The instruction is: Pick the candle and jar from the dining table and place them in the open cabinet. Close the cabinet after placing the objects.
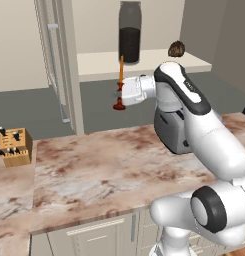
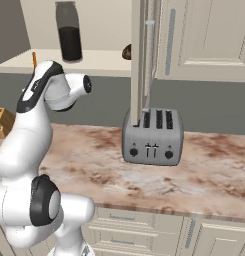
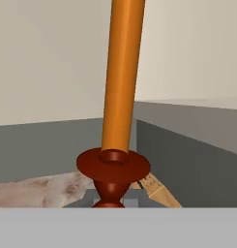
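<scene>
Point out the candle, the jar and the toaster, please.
candle (image 3: 122, 72), hand view, on the orange taper.
jar (image 1: 129, 42), left base view, on its dark body.
toaster (image 2: 152, 145), right base view, on its front face.

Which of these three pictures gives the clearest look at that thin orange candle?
The hand view: the thin orange candle on its dark red-brown holder stands upright and close. The left base view shows the whole candle small, beside the pincer. The right base view shows just an orange tip behind the arm.
</scene>
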